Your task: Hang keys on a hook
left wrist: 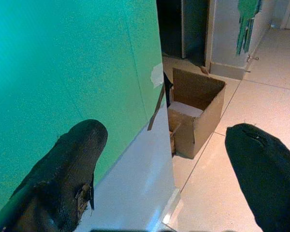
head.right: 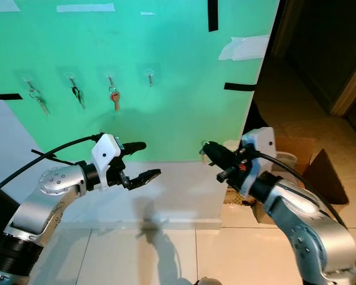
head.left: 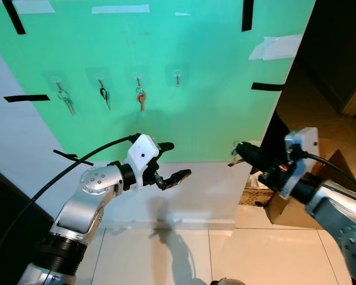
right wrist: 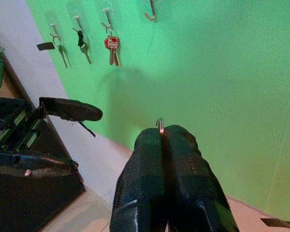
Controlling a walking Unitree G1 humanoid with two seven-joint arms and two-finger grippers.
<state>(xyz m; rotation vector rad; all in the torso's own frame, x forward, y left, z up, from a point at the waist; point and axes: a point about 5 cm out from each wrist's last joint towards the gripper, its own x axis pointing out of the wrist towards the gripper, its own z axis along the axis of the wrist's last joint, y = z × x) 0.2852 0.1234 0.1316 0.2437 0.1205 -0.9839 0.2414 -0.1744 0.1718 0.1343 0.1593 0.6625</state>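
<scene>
Right gripper [right wrist: 162, 133] has its fingers pressed together on a key ring [right wrist: 160, 123]; only a sliver of the metal loop pokes out between the tips in the right wrist view, and in the head views a small key [head.left: 232, 161] seems to dangle just off the tips, near the green board [head.left: 213, 107] but well below the hooks. Judgement: the load is light, rigid metal, smooth and slippery, and it will swing and twist on the ring, so the pinch on the ring edge is the right hold, with enough of the loop left open to slide over a hook. How much loop is free is hard to tell, since the fingers cover most of it. The key count and shape are too small and blurred to read. The empty hook [head.left: 177, 76] is the rightmost of four; the other three carry a silver key set [head.left: 66, 101], a dark key [head.left: 104, 95] and a red-headed key [head.left: 141, 100]. The hook's opening direction is hard to make out. Left gripper [head.left: 173, 161] hovers with its fingers apart and empty, clear of the board. A cardboard box [left wrist: 195, 108] sits on the floor past the board's edge.
</scene>
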